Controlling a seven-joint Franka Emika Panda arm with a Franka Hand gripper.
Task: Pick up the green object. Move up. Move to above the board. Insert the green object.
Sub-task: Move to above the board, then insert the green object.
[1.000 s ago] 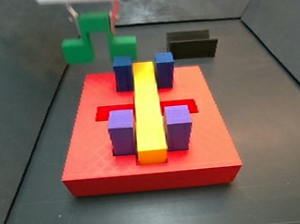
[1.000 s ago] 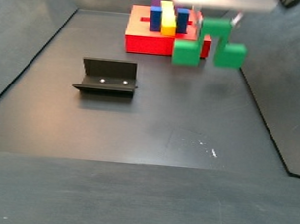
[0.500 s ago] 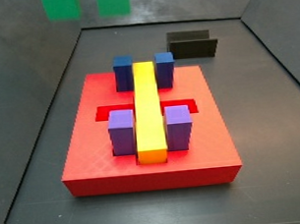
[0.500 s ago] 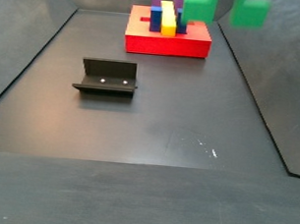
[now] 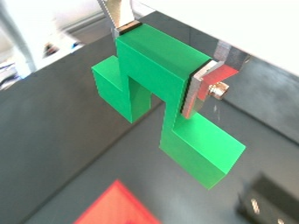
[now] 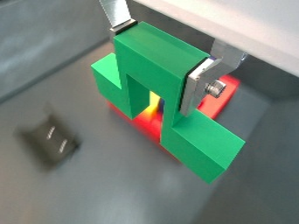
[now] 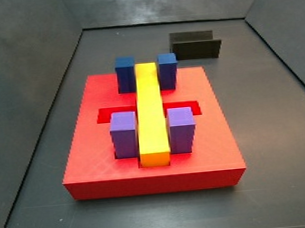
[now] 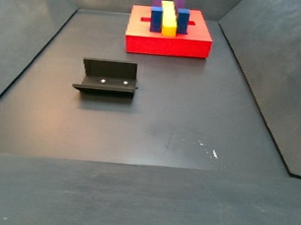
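You find the gripper (image 5: 163, 63) out of both side views; both wrist views show its silver fingers (image 6: 201, 85) clamped on the taller centre block of the green object (image 5: 162, 98), which hangs clear of the floor. In a wrist view the board (image 6: 219, 96) lies below and to one side of that piece. On the board (image 7: 153, 164) sit the yellow bar (image 7: 149, 108), blue blocks (image 7: 126, 71) and purple blocks (image 7: 123, 135). The fixture (image 8: 106, 79) stands well apart from the board.

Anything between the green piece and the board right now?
Nothing visible. The end effector holds the green piece in mid-air, out of frame in both side views. In a wrist view the board shows below and to one side of it, with only air between. The fixture stands well aside.
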